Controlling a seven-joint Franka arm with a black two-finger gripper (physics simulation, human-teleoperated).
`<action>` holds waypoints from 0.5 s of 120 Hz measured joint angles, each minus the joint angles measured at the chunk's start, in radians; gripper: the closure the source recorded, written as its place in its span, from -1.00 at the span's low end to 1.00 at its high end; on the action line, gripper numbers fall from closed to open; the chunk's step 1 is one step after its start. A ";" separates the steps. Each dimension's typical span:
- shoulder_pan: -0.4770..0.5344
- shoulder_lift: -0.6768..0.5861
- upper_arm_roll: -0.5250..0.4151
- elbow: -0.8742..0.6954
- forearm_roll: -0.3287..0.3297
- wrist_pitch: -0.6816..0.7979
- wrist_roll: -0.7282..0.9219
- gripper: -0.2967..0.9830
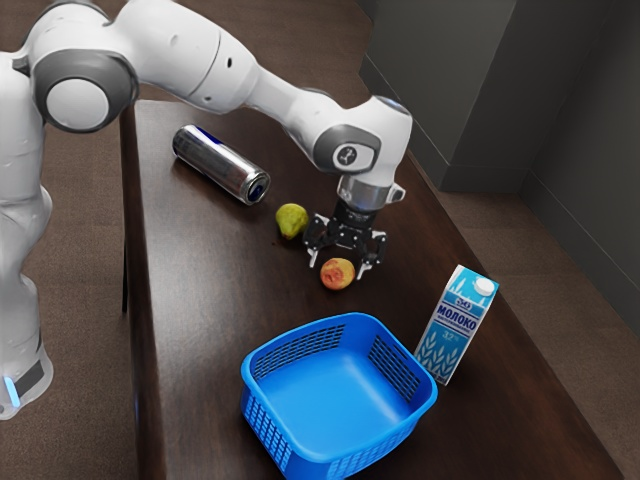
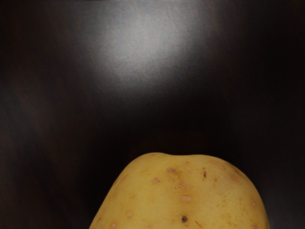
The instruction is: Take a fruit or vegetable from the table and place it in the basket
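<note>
One silver can lies on its side on the dark counter, toward the exterior view's left. Next comes a green pear, near my end effector. The end effector is wide open with nothing gripped, its two fingers either side of a red-and-yellow peach, which sits on the counter between the pear and the basket. Under my hand, the wrist view has a rounded yellow thing with brown specks; I can't tell whether that is the peach's paler side. Beyond, the blue basket stands empty, and at its far side toward the exterior view's right is a milk carton, upright.

I judge I'm lining up the grasp on the peach. Next I should check it is centred, lower if needed, and close evenly so it doesn't roll, then lift above the basket's rim before carrying it across.
</note>
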 joint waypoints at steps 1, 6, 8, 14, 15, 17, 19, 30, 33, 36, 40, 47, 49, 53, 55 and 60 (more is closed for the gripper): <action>0.000 0.000 0.000 0.000 0.000 0.001 0.000 -0.54; 0.001 0.001 0.000 0.000 0.000 0.003 0.001 -0.54; 0.001 0.001 0.000 0.000 0.000 0.004 0.002 -0.54; 0.001 0.005 0.000 -0.001 0.000 0.007 0.003 -0.54; 0.002 0.006 0.000 -0.001 0.000 0.007 0.003 -0.54; 0.002 0.007 0.000 0.000 -0.001 0.008 0.004 -0.54; 0.002 0.009 0.000 -0.001 -0.002 0.009 0.004 -0.54; 0.002 0.015 0.000 -0.001 -0.007 0.014 0.006 -0.54; 0.002 0.016 0.000 -0.001 -0.008 0.015 0.007 -0.54; 0.002 0.017 0.000 -0.001 -0.009 0.016 0.007 -0.54; 0.002 0.017 0.000 -0.001 -0.010 0.017 0.008 -0.54; 0.002 0.018 0.000 0.000 -0.011 0.019 0.009 -0.50; 0.002 0.017 0.000 0.000 -0.011 0.019 0.009 -0.47; 0.002 0.017 0.000 0.000 -0.011 0.020 0.008 -0.40; 0.001 0.016 0.000 0.000 -0.011 0.020 0.008 -0.35; 0.001 0.014 0.000 0.000 -0.012 0.021 0.008 -0.23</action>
